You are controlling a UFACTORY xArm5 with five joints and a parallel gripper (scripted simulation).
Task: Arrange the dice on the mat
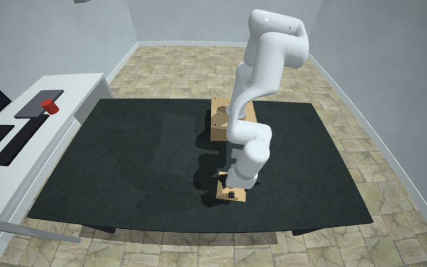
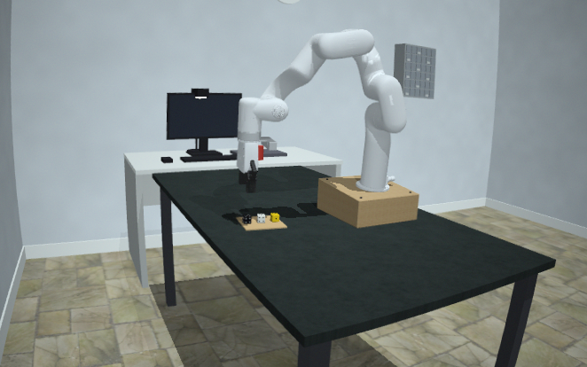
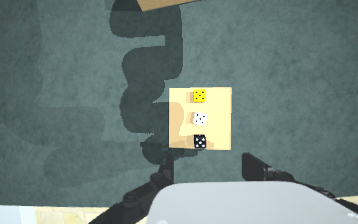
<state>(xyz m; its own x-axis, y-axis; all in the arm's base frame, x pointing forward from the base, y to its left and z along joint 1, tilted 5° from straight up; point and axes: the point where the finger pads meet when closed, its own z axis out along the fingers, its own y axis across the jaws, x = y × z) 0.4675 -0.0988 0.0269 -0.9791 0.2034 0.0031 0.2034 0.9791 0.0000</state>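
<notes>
Noting my gripper [image 1: 242,184] [image 2: 246,185] [image 3: 207,164] spread, empty; black die [image 1: 231,195] [image 2: 246,219] [image 3: 200,141] nearest, yellow die [image 2: 275,217] [image 3: 200,95] farther from the surface's [image 1: 129,193] [image 2: 399,266] [image 3: 300,100] front edge. Fives up; I'd retreat.
</notes>
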